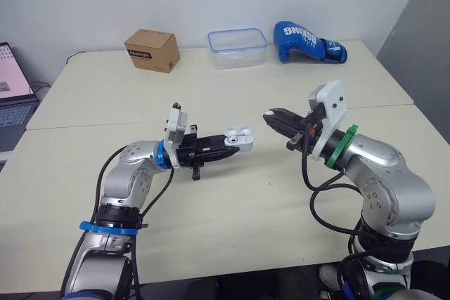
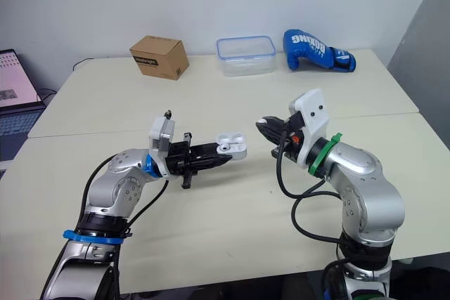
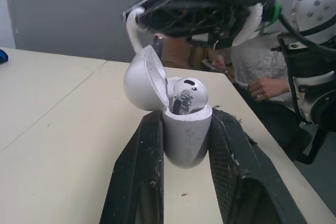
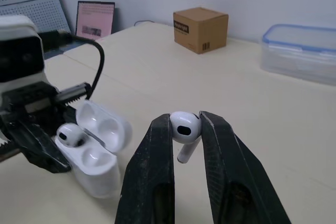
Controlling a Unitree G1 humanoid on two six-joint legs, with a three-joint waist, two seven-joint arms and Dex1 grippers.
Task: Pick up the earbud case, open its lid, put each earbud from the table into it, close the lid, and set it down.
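I'm looking down on a wide cream-coloured table (image 1: 105, 89) that is taking up most of the head views. An open laptop (image 1: 13, 82) is sitting off its left edge. Along the far side, a blue boxing glove with white lettering (image 1: 307, 41) is lying to the right. A clear plastic container with a blue-rimmed lid (image 1: 237, 48) is sitting beside it. A small brown cardboard box (image 1: 152, 50) is standing further left, apart from the container.

Nearer to me, both arms are reaching in over the middle of the table, and their tips are pointing toward each other with a gap between them.

The left gripper (image 1: 230, 147) is clamping its two black fingers on either side of the white rounded earbud case (image 3: 186, 135) and holding it up off the table. The case's lid (image 3: 143, 80) is standing hinged open. One white earbud (image 3: 186, 95) is sitting in a slot of the case. In the right wrist view the slot beside it is showing empty.

The right gripper (image 1: 270, 115) is pinching the second white earbud (image 4: 184, 128) by its head between its fingertips. The stem is hanging down between the fingers. This earbud is hovering near the open case, not touching it.
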